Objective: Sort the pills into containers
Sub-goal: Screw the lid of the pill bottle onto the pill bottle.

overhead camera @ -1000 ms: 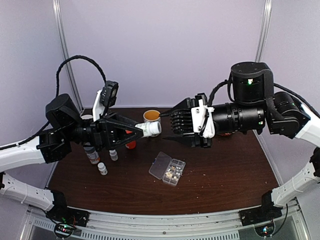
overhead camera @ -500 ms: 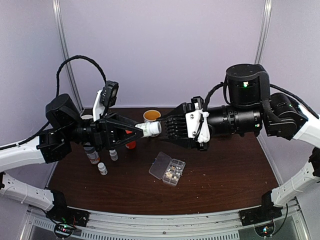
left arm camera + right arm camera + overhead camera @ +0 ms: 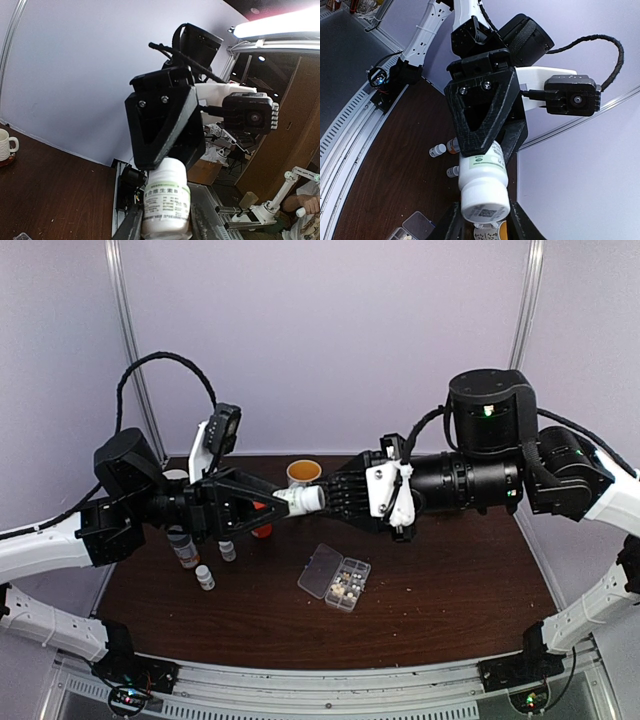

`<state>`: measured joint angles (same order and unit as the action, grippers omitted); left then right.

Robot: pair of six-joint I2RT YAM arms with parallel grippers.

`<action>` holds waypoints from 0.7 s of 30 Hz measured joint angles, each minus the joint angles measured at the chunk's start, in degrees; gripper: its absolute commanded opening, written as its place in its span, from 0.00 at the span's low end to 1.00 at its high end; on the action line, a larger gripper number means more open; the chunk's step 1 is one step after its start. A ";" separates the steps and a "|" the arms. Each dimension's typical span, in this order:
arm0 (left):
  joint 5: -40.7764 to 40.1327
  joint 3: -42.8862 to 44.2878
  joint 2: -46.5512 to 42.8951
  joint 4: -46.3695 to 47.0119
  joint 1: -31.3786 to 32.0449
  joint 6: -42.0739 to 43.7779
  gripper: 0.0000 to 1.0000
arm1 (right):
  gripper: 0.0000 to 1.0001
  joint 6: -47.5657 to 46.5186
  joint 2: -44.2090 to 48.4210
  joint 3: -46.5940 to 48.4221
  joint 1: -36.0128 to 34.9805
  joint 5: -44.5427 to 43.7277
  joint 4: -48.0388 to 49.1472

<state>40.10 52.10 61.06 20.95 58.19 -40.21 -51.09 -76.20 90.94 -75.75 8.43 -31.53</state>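
**Operator:** What is the state of the left side?

**Technician:** The left gripper [image 3: 283, 502] is closed partway onto the body of the white bottle [image 3: 300, 499]. It holds the bottle level above the table [image 3: 450, 585], and the bottle's free end projects past the fingertips toward the other arm.

**Operator:** And the right side?

**Technician:** The right gripper [image 3: 332, 498] faces it head-on. In the right wrist view its fingers [image 3: 449, 222] flank the free end, which looks like the cap [image 3: 485, 205]. The jaws are narrowed close about the cap, but I cannot tell whether they bear on it yet.

**Operator:** How is this step done well?

**Technician:** In my judgement the step is opening the bottle.
- Keep both jaw axes in line.
- Close evenly on the cap only, clear of the body.
- Keep the left grip firm so the body does not turn.
- Twist first and draw back afterwards.
- Keep the mouth level or raised so that nothing spills.

**Operator:** Where do the contents go?

**Technician:** The organizer box [image 3: 320, 568] lies with its lid open on the table, below the meeting jaws and toward the near side. Some pills [image 3: 345, 588] already sit in its compartments.

**Operator:** What differs from a second ago?

**Technician:** A second ago the right gripper stood apart, to the right of the free end, with its jaws wider. It has since advanced and narrowed. The left gripper and the bottle have barely shifted, and the box has not moved.
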 measured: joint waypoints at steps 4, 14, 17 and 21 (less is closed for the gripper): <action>0.00 0.00 0.02 0.00 0.00 -0.04 0.00 | 0.45 0.11 0.00 0.00 -0.15 0.00 0.11; -0.04 0.00 0.02 0.04 0.00 -0.07 0.00 | 0.25 0.15 0.00 0.00 -0.15 0.02 0.68; -0.02 0.00 0.02 0.09 0.00 -0.13 0.00 | 0.24 0.26 0.00 0.00 -0.15 0.02 0.66; -0.02 0.00 0.04 0.11 0.00 -0.22 0.00 | 0.18 0.48 0.00 0.00 -0.15 0.04 0.68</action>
<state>40.07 52.10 61.10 21.06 58.19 -40.42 -50.61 -76.20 90.94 -75.90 8.47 -30.85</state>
